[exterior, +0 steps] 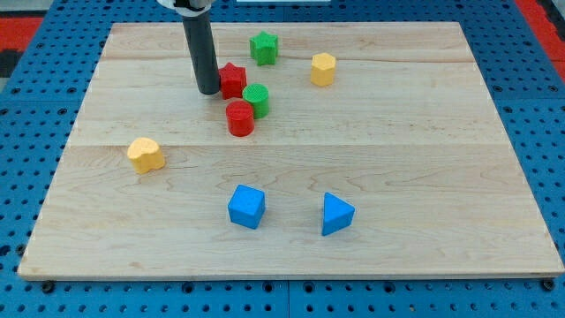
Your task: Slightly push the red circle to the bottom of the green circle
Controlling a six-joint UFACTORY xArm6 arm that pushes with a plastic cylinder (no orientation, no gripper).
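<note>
Rod cut off up top, blocks overlapping

The rod (201, 49) runs out past the view's top edge, and it covers the left side of the red star (234, 79). Green circle (257, 99) hides a bit behind the red circle (240, 117).
</note>
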